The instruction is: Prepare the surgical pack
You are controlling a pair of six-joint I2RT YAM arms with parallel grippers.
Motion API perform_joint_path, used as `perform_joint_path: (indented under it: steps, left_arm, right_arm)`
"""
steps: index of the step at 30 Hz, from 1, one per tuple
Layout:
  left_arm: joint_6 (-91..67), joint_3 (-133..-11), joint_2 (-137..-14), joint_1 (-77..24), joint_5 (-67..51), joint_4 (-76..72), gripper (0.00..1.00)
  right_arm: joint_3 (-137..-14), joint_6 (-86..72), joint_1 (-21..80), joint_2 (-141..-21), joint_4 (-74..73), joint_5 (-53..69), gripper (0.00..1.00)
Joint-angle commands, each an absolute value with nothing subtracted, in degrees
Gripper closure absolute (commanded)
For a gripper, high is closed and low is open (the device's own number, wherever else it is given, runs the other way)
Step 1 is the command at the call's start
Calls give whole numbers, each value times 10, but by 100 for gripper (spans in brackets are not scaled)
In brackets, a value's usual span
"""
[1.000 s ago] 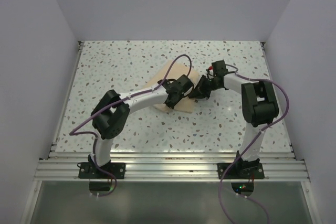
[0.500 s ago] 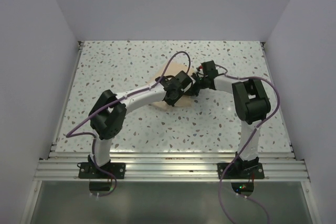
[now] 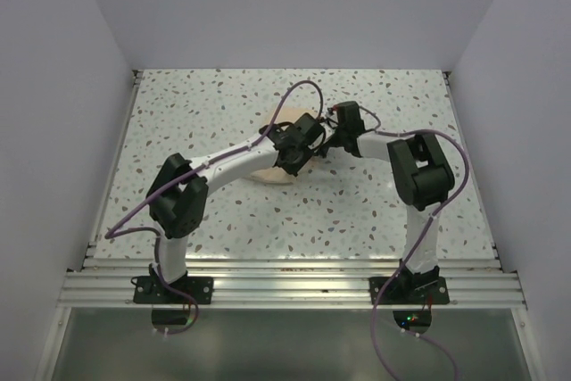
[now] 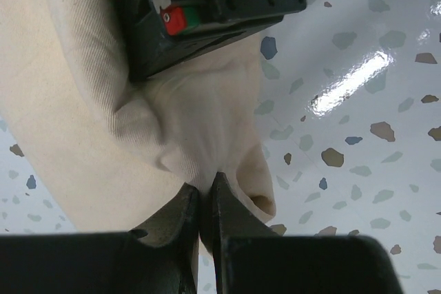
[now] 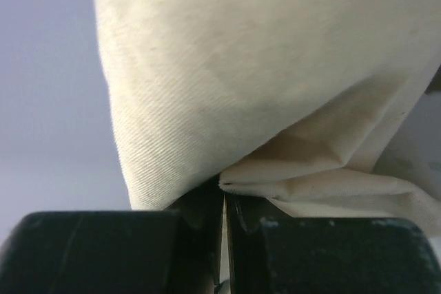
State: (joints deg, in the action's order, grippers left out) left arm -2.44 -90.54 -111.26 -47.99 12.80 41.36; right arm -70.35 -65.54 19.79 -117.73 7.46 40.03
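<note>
The surgical pack (image 4: 89, 115) is a bunched tan bundle. Your left hand (image 4: 205, 201) and right hand (image 5: 224, 201) each pinch a fold, so wrapping looks underway, not finished — its contents are hidden.

Left hand (image 4: 207, 189) clamped, right hand (image 5: 224, 199) clamped

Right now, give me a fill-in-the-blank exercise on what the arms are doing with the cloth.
The left gripper is ____ on a fold of the cloth. The right gripper pinches the ____ cloth. Over the table, ____ of the two grippers hold it.
Missing words: shut; same; both.
</note>
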Motion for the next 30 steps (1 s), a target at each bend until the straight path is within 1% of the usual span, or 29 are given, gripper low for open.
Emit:
perform_joint_path:
  steps: [1, 2, 4, 7, 9, 10, 11, 13, 17, 21, 22, 30]
  left_arm:
    - [-18, -926, -1063, -489, 62, 361, 100]
    - [-20, -925, -1064, -489, 58, 360, 100]
    - [-25, -920, -1063, -488, 55, 357, 100]
    - [-31, -897, -1053, -487, 55, 338, 100]
    - [-33, -884, -1048, -483, 57, 330, 100]
    - [-37, -873, -1046, -480, 58, 327, 100]
    - [-40, -866, -1043, -476, 55, 324, 100]
    - [-47, -852, -1037, -461, 51, 317, 100]
    - [-53, -844, -1027, -438, 40, 316, 100]
    - [-52, -844, -1021, -423, 36, 315, 100]
    - [-51, -845, -1021, -422, 37, 316, 100]
    - [-47, -848, -1027, -421, 34, 323, 100]
  right_arm:
    - [-723, -714, 228, -1223, 198, 367, 92]
    - [-736, -720, 234, -1235, 208, 363, 92]
    - [-758, -727, 236, -1258, 222, 352, 87]
    - [-790, -709, 224, -1279, 187, 368, 84]
    - [-799, -668, 213, -1267, 123, 360, 82]
    - [-806, -619, 199, -1253, 48, 359, 82]
    - [-822, -598, 193, -1252, 14, 366, 82]
    - [-833, -536, 171, -1242, -80, 368, 83]
    - [-831, -456, 133, -1210, -158, 399, 84]
    - [-838, -373, 119, -1190, -220, 423, 92]
    - [-838, -368, 119, -1188, -221, 424, 96]
    - [-799, -367, 120, -1152, -195, 443, 97]
